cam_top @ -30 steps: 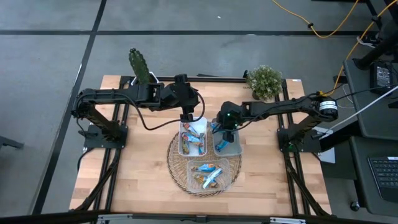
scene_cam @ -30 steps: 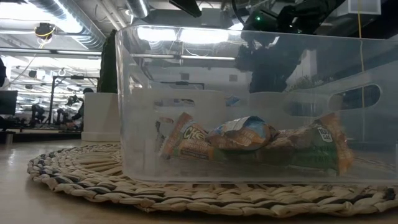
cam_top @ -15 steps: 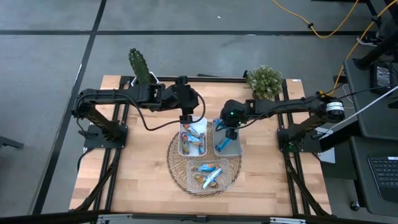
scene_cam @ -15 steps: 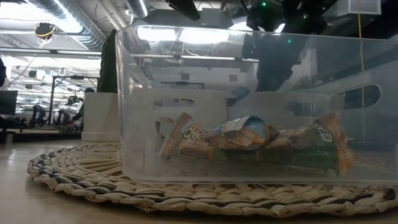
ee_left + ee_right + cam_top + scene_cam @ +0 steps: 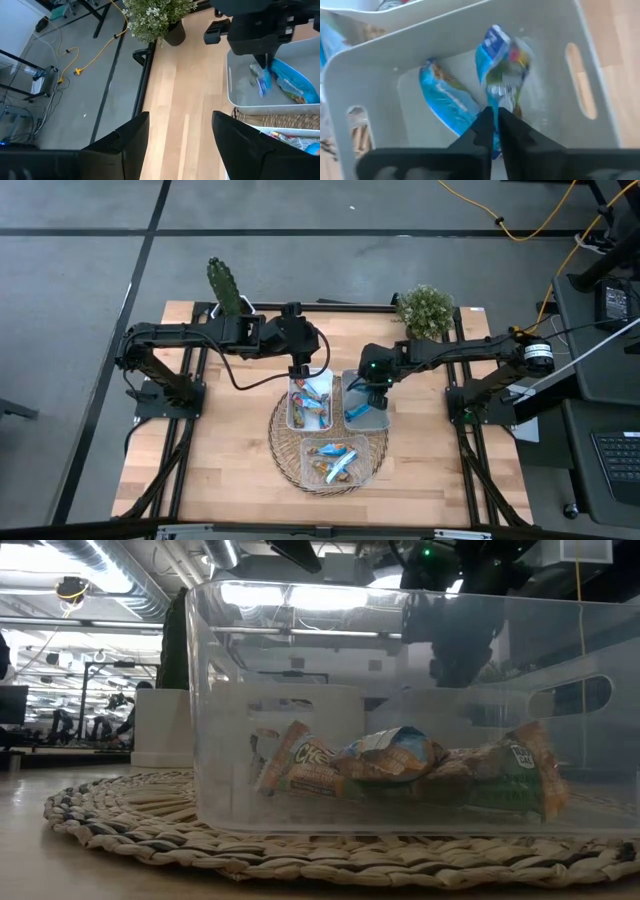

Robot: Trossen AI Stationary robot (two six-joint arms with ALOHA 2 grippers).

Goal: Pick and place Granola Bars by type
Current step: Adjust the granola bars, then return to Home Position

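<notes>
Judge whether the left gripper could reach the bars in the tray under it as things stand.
Probably yes: the left gripper hangs open at the far end of the left tray, whose bars lie uncovered.

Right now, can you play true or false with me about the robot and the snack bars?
1. The right gripper is pinching a blue bar by its wrapper end. True.
2. That bar hangs over the round woven mat's bare part. False: it hangs over the grey tray, where another blue bar already lies.
3. The left gripper is open and holds nothing. True.
4. The clear bin nearest the low camera is empty. False: several wrapped bars lie in it.
5. Two potted plants stand at the table's far edge. True: a cactus and a leafy plant.
</notes>
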